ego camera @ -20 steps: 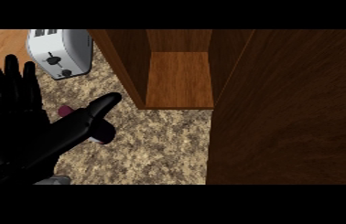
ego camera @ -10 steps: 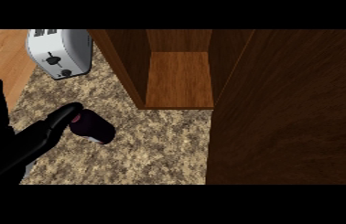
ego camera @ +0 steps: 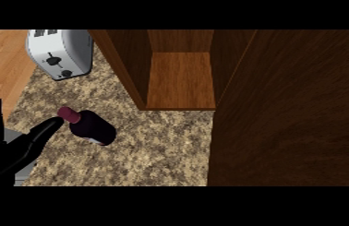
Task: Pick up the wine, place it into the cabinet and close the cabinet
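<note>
Lower left of head view: left hand (ego camera: pixel 31 142) comes in from the edge, one dark finger stretched out straight, tip just beside the cap of the wine (ego camera: pixel 91 126), looks like touching. Nothing curled round the bottle, so fingers apart, not clamped. Wine sits on the speckled tabletop (ego camera: pixel 157 146), seen steeply from above, cap toward the hand, dark body toward the cabinet. Beyond it the cabinet (ego camera: pixel 178 80) stands open, wooden shelf bare. Its door (ego camera: pixel 286 110) fills the right side. Far left: toaster (ego camera: pixel 60 52) on the tabletop. Right hand not visible.
</note>
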`<state>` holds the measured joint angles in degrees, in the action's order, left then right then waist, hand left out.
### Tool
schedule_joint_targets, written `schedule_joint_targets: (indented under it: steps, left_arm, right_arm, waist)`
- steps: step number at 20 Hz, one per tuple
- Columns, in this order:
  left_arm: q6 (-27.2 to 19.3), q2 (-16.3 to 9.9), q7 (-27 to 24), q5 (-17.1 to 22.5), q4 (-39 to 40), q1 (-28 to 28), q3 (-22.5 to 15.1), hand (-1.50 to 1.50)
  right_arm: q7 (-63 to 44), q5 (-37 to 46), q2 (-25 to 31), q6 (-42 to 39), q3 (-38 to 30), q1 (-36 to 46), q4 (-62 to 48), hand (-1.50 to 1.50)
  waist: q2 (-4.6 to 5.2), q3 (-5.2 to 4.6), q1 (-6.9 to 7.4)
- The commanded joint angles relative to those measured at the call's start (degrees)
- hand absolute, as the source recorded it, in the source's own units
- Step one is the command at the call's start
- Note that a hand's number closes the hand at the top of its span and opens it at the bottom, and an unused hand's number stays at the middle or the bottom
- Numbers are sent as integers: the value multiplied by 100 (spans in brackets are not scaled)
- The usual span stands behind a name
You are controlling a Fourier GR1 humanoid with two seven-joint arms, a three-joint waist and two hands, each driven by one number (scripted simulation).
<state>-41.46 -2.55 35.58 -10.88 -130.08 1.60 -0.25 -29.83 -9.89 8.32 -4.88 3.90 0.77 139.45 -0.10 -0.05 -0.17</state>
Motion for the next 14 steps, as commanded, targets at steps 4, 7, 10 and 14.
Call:
schedule_joint_targets:
  steps: [4, 7, 10, 14]
  left_arm:
    - [250, 245, -1204, 1042, 494, -873, -168, -150]
    - [553, 250, -1416, 1404, 745, -787, 237, -150]
    - [544, 252, -2433, 1975, 1575, -825, 226, -150]
    - [734, 254, -2771, 2186, 1689, -999, 498, -150]
  right_arm:
    - [-611, -280, 26, 125, 48, -3, 882, -150]
    - [-171, -856, 195, -271, -547, -259, 687, -150]
    - [-56, -291, -71, -161, 1, -161, 462, -150]
    - [-780, -309, 12, 57, 57, -151, 1158, -150]
  waist:
    - [-4, -3, 5]
    - [0, 4, -6]
    - [6, -1, -5]
    - [-5, -1, -7]
